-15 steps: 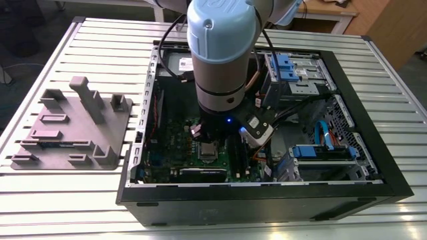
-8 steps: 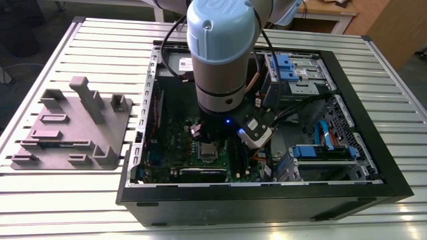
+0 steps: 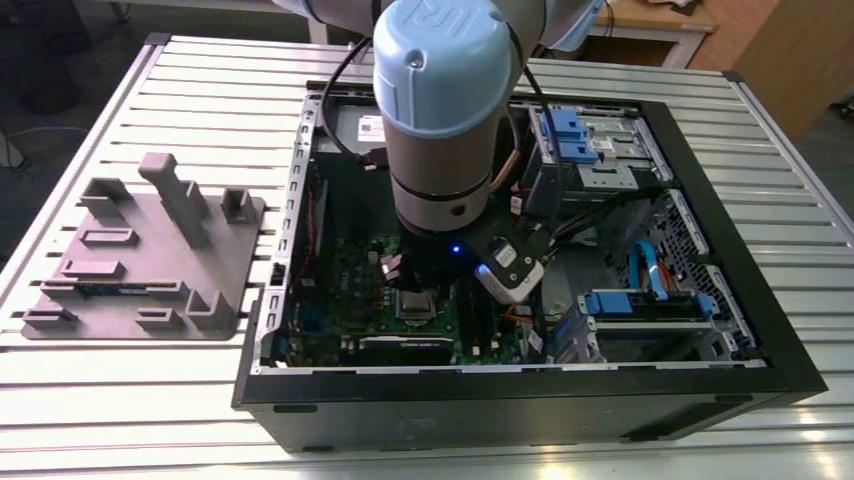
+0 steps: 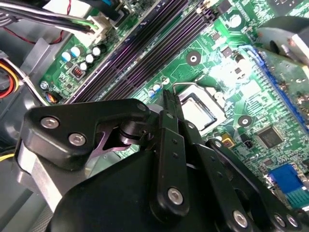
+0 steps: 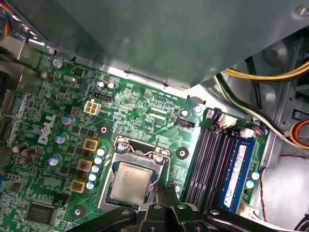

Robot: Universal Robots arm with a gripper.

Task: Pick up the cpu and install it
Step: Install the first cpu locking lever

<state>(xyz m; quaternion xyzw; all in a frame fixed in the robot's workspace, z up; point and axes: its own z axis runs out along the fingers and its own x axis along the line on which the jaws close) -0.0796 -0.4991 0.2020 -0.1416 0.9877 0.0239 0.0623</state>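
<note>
The cpu (image 5: 128, 183) lies flat inside the socket frame (image 5: 139, 152) on the board (image 5: 145, 108), its metal top showing through the frame's window. In the exterior view it sits low in the open case (image 3: 534, 405), under the arm (image 3: 441, 110) and well apart from the grey tray (image 3: 134, 260) on the counter (image 3: 174, 80).

The hand (image 5: 167, 187) has its two fingers pressed together, with nothing visible between them. Its tip is just beside the frame's edge, on the side toward the memory slots (image 5: 212, 159). In the second wrist view the tip is near the bent end of the wire lever (image 4: 182, 84). Whether it touches the wire I cannot tell.

The chip looks seated, square to the frame and level. The step in hand appears to be securing the socket, with the closed fingers used as a pusher.

To do that well:
- Bear the tip on the lever alone, never on the chip's lid or the frame's thin edge.
- Push along the lever's own swing rather than straight down, slowly, so the wire does not slip off the narrow tip.
- Keep the hand's broad black links clear of the memory slots, which are close.
- Keep it clear too of the capacitors (image 5: 96, 162) on the frame's far side.

I cannot tell whether the lever is already under its catch.
</note>
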